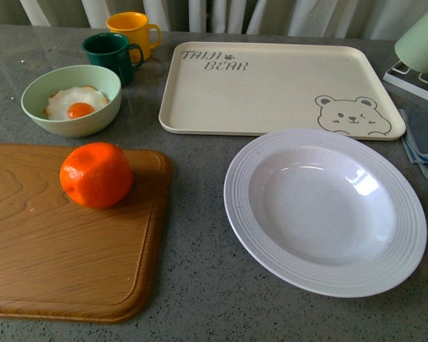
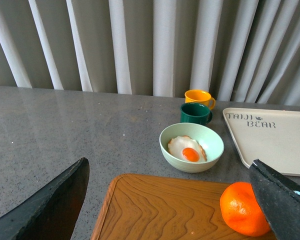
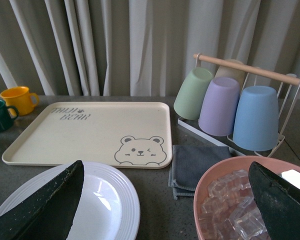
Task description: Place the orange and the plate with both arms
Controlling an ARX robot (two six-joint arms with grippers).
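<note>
Now, at the left of the grey table [image 1: 200, 299], the orange [image 1: 96, 174] resting on a wooden cutting board [image 1: 57, 249], toward its far right corner. To the right of the board and apart from it, the plate [image 1: 325, 211]: white, deep, ridged around the rim, flat on the table. Just behind the plate, a cream tray [image 1: 271, 92] with a bear drawn in one corner. Behind the board, a pale green bowl [image 1: 37, 89] holding a fried egg [image 1: 76, 105]. Further back, a dark green mug [image 1: 113, 55] and a yellow mug [image 1: 134, 30], close together. At the right edge, a folded grey cloth [image 1: 422, 142].

From its own wrist camera, the left gripper [image 2: 169, 164] spread wide, fingers [image 2: 50, 210] far apart and holding nothing. Orange partly hidden behind one finger, contact hard to judge from this angle.

Likewise the right gripper [image 3: 166, 165], spread wide and empty. One dark finger [image 3: 45, 210] in front of the plate's rim, the other in front of a pink bowl [image 3: 210, 180] of ice cubes [image 3: 225, 200]. Beyond, four cups hung upside down on a rack [image 3: 250, 67]: green cup [image 3: 192, 92], purple cup [image 3: 219, 105], blue cup [image 3: 255, 117], and a beige cup behind them.
</note>
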